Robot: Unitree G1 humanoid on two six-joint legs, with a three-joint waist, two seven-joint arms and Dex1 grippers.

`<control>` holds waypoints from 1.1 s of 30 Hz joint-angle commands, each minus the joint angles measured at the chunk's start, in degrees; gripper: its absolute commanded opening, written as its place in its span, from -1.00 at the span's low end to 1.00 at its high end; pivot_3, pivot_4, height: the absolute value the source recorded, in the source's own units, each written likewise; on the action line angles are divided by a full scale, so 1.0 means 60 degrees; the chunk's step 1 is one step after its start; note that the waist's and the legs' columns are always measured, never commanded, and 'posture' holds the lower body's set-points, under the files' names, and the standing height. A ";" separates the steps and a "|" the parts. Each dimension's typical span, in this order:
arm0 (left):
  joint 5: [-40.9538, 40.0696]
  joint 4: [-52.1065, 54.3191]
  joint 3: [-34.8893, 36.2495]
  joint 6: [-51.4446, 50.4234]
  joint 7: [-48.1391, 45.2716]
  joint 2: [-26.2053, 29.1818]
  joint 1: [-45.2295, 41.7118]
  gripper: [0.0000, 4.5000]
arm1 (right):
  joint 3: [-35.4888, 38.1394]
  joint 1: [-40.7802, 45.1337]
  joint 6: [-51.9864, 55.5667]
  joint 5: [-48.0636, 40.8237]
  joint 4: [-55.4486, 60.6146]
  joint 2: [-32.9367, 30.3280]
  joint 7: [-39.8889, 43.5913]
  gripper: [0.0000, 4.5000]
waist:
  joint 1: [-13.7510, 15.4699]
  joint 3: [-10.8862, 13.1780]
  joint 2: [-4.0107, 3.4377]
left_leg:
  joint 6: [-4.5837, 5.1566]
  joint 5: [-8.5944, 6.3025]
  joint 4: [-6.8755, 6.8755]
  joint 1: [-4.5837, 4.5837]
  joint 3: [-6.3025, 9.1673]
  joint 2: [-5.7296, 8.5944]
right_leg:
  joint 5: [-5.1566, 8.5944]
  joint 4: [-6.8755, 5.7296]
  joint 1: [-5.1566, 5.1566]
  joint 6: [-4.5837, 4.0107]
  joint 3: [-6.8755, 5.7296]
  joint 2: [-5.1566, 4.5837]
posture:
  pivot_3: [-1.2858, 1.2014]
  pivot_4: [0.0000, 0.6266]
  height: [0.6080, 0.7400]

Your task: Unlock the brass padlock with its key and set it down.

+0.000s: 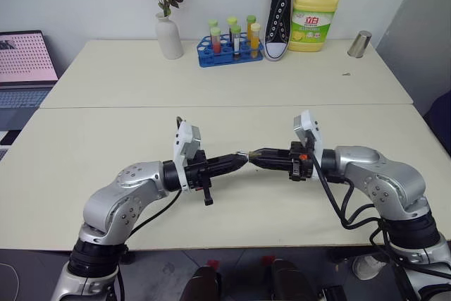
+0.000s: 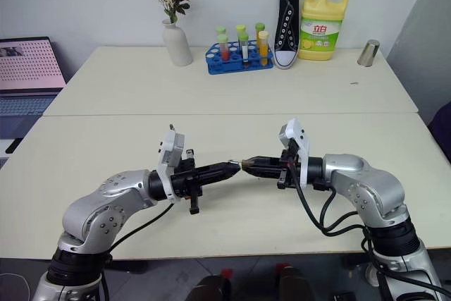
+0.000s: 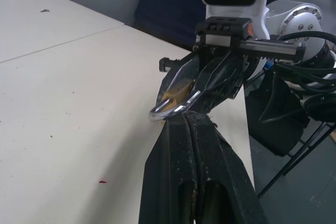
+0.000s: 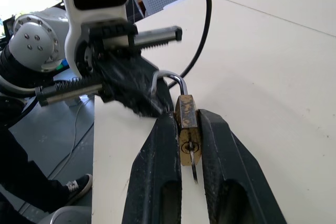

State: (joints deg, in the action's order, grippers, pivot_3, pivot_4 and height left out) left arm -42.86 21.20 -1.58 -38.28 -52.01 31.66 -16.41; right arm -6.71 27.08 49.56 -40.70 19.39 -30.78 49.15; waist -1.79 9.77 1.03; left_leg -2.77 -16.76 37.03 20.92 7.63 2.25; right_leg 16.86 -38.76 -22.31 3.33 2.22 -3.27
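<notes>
Both grippers meet tip to tip above the middle of the table [image 1: 232, 89]. The brass padlock [image 4: 186, 116] is a small gold body clamped between the fingers of my right gripper [image 1: 254, 154], which is shut on it. The key [image 4: 193, 167] is a thin silvery sliver sticking out of the keyhole end, which faces the right wrist. The silver shackle [image 3: 168, 109] loops out of the other end. My left gripper [image 1: 242, 161] is shut, with its tips against that shackle. In the head views the padlock is a tiny glint between the fingertips.
Along the back of the table stand a white vase with dried flowers [image 1: 169, 33], a blue rack of test tubes [image 1: 229, 44], a black sneaker [image 1: 280, 12], a yellow detergent bottle [image 1: 315, 15] and a metal cup [image 1: 360, 44]. A laptop [image 1: 25, 61] sits at the far left.
</notes>
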 commanded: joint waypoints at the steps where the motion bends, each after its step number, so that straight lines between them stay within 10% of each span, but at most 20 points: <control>1: -0.0011 0.0309 0.0167 0.0262 -0.0203 0.0129 0.0067 -1.00 | 0.0057 0.0031 -0.0058 -0.0082 0.0154 -0.0039 0.0133 -0.93 | 0.0003 0.0000 0.0000 | 0.0000 0.0000 0.0000 0.0000 0.0000 0.0000 | 0.0000 0.0001 0.0000 0.0000 0.0000 0.0000 | 0.03 -0.52 1.00; 33: 0.0229 -0.0110 0.0248 0.0571 0.0231 -0.0195 -0.0179 -1.00 | -0.0020 -0.0024 -0.0063 -0.0018 0.0202 -0.0104 0.0253 -0.93 | 0.0004 0.0001 0.0000 | 0.0000 -0.0001 -0.0002 0.0000 0.0000 0.0000 | 0.0000 0.0008 0.0001 0.0000 -0.0001 0.0000 | 0.03 -0.52 1.00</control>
State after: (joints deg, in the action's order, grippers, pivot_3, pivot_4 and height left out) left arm -41.59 19.77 -0.34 -36.26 -50.64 31.02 -16.50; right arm -7.03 26.48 49.60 -40.43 19.39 -31.12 49.98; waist -1.77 9.77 1.03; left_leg -2.77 -16.77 37.02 20.93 7.63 2.25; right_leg 16.86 -38.71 -22.30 3.33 2.22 -3.27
